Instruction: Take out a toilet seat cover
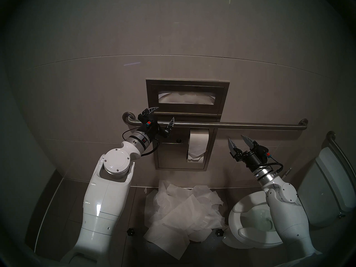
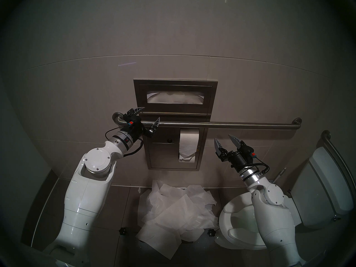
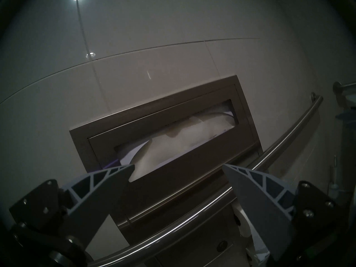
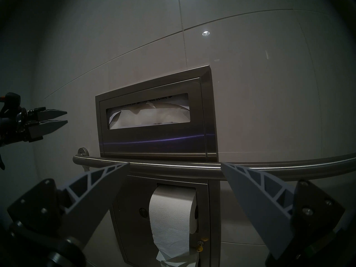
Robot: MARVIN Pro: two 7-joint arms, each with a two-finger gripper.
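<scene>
The left gripper is up at the wall dispenser, jaws spread wide and empty, one fingertip just below the lower left corner of the slot, the other crossing the grab bar. From its own wrist view the left gripper frames the slot, and there's the toilet seat cover, white tissue folded and bunched inside the opening, untouched. The head view shows the toilet seat cover tucked in behind the steel frame. Over on the other side, the right gripper hangs released as well, nothing between its fingers, well apart from the dispenser and out to the right of the toilet paper roll. Its wrist view looks across the grab bar at the slot and the roll below. Down on the floor, a heap of white paper sheets sprawls under the dispenser, just beside the toilet.
</scene>
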